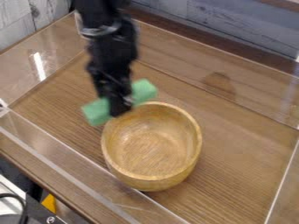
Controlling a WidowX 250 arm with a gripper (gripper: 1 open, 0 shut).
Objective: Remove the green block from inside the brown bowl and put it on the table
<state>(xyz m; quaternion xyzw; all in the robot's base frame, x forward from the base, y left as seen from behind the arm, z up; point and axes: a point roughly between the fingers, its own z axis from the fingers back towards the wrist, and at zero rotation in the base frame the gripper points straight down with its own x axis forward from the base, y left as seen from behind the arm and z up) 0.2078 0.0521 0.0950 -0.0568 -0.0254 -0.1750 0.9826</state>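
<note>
Across the wood-grain table (239, 90), clear walls run along the edges. The black fingers (121, 98) grasp the green block (100, 111), holding it slightly blurred above the table, beside the upper-left rim of the brown bowl (153, 147), whose bare inside shows.

I see block (119, 104) up off the table, above and past the bowl's far left rim. Green, matte, bar-shaped, slightly blurred, long axis running near left to far right, middle partly hidden. Bowl (153, 149): round, light-brown wood, thick rim, visible grain, upright, inside bare. It sits on the near part of the table (239, 105) from where I watch. Table: flat, medium-brown, wood-grain, clear walls at the edges.
</note>
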